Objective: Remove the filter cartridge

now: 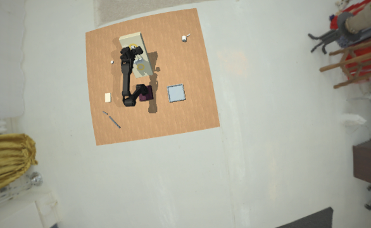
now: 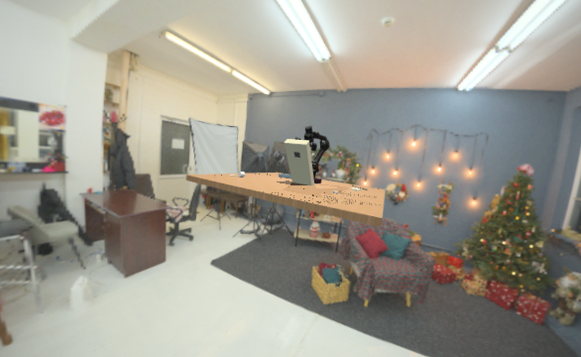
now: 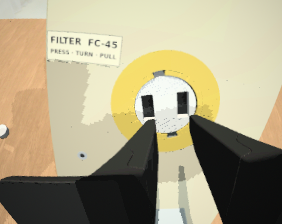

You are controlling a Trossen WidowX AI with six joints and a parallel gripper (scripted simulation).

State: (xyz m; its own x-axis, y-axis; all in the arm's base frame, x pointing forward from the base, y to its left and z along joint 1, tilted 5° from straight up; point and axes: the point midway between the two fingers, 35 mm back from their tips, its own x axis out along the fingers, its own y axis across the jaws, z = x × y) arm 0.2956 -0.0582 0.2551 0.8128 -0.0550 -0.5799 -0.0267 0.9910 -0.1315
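Observation:
The white round cartridge (image 1: 133, 47) (image 3: 165, 102) sits in the panel (image 1: 125, 40) (image 2: 297, 169) (image 3: 82, 20), inside a yellow ring (image 3: 123, 100). Its two dark slots stand side by side, nearly upright in the wrist view. Grey notches show above and below its face. My gripper (image 1: 132, 49) (image 3: 172, 124) is partly open with nothing held. Its fingertips are in front of the cartridge, just below the lower ends of the two slots in the wrist view; whether they touch it I cannot tell. The pale blue tray (image 1: 176, 93) is empty.
A small dark spot shows lower on the panel. A small white cup (image 1: 183, 38) stands beyond the tray. A white knob (image 1: 112, 62), a cream block (image 1: 107, 97) and a grey rod (image 1: 114, 122) lie on the arm's other side. A dark purple block (image 1: 149, 95) is beside the arm's base.

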